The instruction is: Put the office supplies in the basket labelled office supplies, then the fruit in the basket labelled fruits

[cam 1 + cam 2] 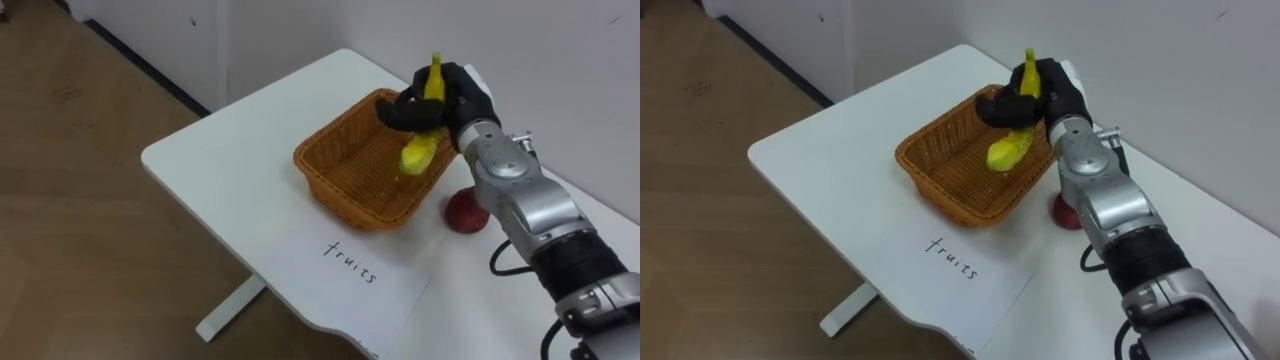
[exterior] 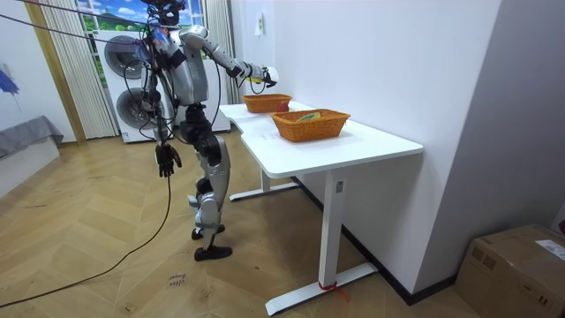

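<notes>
Bright, even light falls on the white table (image 1: 230, 170), with faint soft shadows, perhaps from overhead

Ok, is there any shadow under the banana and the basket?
Left eye view: soft light, only a faint shadow on the table round the basket; the banana in the right hand casts none I can make out. Room view: darker shade under the table, by the wall.
</notes>
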Available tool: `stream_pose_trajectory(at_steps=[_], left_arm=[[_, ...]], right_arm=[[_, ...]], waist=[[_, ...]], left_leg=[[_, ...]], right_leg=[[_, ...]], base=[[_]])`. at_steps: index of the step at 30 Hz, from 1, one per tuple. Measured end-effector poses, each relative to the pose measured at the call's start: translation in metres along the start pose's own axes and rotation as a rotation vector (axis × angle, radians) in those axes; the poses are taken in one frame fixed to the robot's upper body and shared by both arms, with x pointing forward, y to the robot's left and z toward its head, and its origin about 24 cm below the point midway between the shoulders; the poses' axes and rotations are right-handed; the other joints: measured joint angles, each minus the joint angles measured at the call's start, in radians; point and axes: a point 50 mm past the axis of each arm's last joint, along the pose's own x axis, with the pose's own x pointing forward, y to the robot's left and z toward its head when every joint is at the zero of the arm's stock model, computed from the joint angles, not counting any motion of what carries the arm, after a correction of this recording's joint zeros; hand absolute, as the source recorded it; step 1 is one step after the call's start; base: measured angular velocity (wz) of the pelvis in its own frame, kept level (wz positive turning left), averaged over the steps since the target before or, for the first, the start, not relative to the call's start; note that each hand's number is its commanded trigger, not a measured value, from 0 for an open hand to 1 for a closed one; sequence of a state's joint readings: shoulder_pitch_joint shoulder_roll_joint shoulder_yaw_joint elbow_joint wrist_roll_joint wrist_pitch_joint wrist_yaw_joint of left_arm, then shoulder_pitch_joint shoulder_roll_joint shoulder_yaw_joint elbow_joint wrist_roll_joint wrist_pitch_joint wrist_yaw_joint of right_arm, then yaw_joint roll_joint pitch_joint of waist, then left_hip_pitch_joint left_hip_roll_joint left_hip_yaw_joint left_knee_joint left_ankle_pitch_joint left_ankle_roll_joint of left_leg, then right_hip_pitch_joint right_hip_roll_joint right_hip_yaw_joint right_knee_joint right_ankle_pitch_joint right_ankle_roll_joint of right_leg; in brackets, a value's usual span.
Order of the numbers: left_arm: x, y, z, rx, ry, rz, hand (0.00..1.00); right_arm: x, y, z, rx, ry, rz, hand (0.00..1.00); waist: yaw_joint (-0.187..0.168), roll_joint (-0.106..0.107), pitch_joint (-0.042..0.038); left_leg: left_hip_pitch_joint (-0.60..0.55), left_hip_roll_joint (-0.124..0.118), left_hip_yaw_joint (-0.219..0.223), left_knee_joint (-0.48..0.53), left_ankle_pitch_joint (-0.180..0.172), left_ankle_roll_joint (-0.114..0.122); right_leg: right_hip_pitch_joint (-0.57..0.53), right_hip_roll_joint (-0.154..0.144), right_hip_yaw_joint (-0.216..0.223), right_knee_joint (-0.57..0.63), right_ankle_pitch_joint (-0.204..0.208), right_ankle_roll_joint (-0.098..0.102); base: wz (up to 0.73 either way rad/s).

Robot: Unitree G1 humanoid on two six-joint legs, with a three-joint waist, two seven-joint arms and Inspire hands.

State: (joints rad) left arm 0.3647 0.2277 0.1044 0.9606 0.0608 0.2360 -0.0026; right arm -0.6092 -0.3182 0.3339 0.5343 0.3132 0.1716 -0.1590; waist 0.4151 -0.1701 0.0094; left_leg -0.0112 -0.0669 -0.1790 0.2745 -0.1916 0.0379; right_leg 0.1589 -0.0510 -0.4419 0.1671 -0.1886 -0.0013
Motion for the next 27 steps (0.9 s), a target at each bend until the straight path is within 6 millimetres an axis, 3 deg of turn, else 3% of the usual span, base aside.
stream_pose_trajectory(at_steps=[7,15,23,24,25,27], left_arm=[[0.0000,-0.0001,-0.0005,-0.001,0.004,0.000,0.00],[0.0000,-0.0010,-0.0011,0.002,0.006,-0.002,0.00],[-0.0001,-0.0017,-0.0002,0.000,0.003,-0.008,0.00],[-0.0001,-0.0018,0.0002,-0.001,0.001,-0.009,0.00],[-0.0001,-0.0019,0.0004,-0.001,0.001,-0.012,0.00],[-0.0004,-0.0020,0.0007,-0.002,-0.002,-0.015,0.00]], right_arm=[[0.0000,0.0002,0.0000,0.007,0.001,0.003,0.00],[-0.0001,0.0018,-0.0004,0.002,0.002,0.016,0.00],[-0.0005,0.0065,-0.0017,0.064,0.016,0.049,0.00],[-0.0006,0.0067,-0.0018,0.070,0.017,0.050,0.07],[-0.0006,0.0074,-0.0020,0.099,0.022,0.056,1.00],[-0.0009,0.0090,-0.0025,0.192,0.038,0.072,1.00]], waist=[[0.001,0.000,0.0001],[0.001,0.008,0.0071],[0.001,0.001,0.0074],[0.001,-0.001,0.0070],[0.002,-0.006,0.0036],[0.001,-0.010,0.0015]], left_leg=[[0.001,0.000,0.000,0.001,0.000,0.000],[0.001,-0.001,0.000,0.000,0.000,0.000],[-0.001,-0.001,0.001,-0.002,0.000,0.000],[-0.002,-0.001,0.001,-0.002,0.000,0.000],[-0.005,-0.001,0.003,-0.002,0.000,0.000],[-0.005,-0.001,0.003,-0.002,0.000,0.000]], right_leg=[[0.001,0.000,0.000,0.000,0.000,0.000],[0.001,0.000,0.000,0.000,0.000,0.000],[-0.001,-0.001,-0.002,-0.003,-0.001,0.001],[-0.001,0.000,-0.002,-0.005,-0.001,0.001],[-0.001,0.001,-0.003,-0.014,-0.001,0.001],[0.001,0.001,-0.001,-0.015,0.000,0.001]], base=[[0.00],[0.00],[0.00],[0.00],[0.00],[0.00]])
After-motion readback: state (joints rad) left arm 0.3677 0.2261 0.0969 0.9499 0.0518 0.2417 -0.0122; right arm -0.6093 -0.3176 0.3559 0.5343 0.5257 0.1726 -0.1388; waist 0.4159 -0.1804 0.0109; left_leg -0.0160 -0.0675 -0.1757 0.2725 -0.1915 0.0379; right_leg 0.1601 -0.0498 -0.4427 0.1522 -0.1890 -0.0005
